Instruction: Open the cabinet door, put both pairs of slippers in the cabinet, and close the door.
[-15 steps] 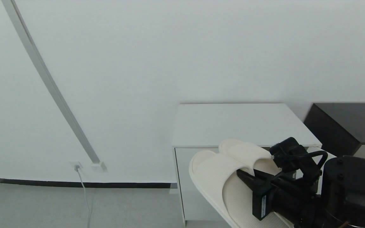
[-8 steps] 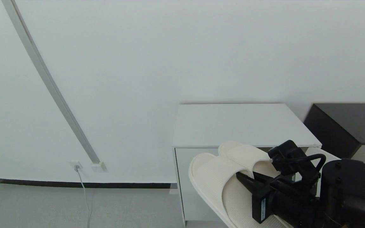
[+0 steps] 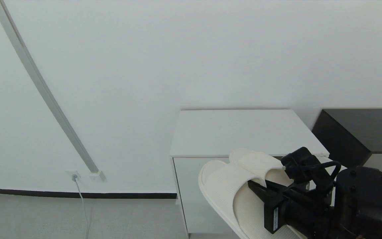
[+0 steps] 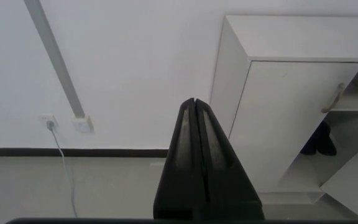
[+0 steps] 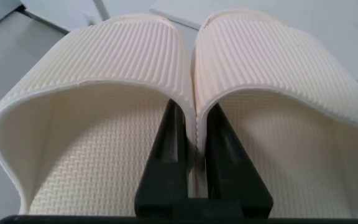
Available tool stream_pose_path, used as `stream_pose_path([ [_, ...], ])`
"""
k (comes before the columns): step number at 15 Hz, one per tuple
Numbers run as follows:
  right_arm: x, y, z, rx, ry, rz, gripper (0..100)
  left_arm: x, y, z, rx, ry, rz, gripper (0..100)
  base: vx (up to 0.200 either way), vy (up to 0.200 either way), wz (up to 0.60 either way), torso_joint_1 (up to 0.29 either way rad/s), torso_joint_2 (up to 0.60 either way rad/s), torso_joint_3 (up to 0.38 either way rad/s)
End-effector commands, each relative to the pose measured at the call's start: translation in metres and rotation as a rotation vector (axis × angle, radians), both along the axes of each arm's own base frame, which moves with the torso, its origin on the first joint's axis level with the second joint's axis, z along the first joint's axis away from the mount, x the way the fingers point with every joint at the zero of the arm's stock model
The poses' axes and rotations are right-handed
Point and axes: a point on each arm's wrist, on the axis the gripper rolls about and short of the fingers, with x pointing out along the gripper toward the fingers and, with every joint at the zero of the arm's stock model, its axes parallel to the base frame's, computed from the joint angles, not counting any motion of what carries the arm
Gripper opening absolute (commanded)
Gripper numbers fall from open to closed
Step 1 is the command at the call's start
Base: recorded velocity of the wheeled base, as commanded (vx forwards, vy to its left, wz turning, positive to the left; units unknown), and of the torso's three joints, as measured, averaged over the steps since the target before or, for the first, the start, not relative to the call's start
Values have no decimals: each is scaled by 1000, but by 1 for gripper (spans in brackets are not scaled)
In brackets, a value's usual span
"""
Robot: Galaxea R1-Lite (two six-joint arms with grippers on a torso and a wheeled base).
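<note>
**Ana:** What is your right hand (image 5: 195,121) doing?

**Ben:** It is pinching the cream slippers (image 5: 104,74). Its two fingers squeeze the inner sides of both slippers together, so you carry the pair at once.

**Ana:** And your left hand (image 4: 195,106)?

**Ben:** Its fingers are pressed together with nothing between them. It hangs low, off to the side of the cabinet (image 4: 278,43).

**Ana:** Where are the slippers now?

**Ben:** Up in the air in front of the cabinet, toes pointing at it. They are not inside yet.

**Ana:** What has just changed?

**Ben:** In the head view the whole picture has slid over. The cabinet, the wall strip (image 3: 41,89) and the socket (image 3: 72,174) all sit a bit more to the left than half a second ago. So your camera moved, not the things. Your right hand and the slippers kept their place in the picture, only a little lower than a second ago.

**Ana:** What does that mean for the job?

**Ben:** I think you are lining up with the open side. The left wrist view shows a shelf (image 4: 356,107) and something dark (image 4: 320,142) inside, too small to tell. So the door step looks done. This pair still has to go in.
</note>
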Motion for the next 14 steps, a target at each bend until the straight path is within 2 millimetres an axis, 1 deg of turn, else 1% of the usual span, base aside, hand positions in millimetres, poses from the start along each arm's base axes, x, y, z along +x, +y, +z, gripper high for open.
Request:
stream_pose_path([
  [1, 0, 1, 0, 8, 7, -1, 0, 0, 0, 0, 0, 1, 0, 0, 0, -200, 0, -2, 7, 7],
  [6, 0, 0, -2, 3, 12, -5, 0, 0, 0, 0, 0, 1, 0, 0, 0, -200, 0, 2, 1, 1],
  [9, 5, -1, -7, -15, 23, -26, 0, 0, 0, 0, 0, 1, 0, 0, 0, -200, 0, -2, 2, 4],
  [14, 4, -2, -11, -31, 29, -26, 0, 0, 0, 0, 2, 1, -2, 0, 0, -200, 0, 2, 1, 4],
])
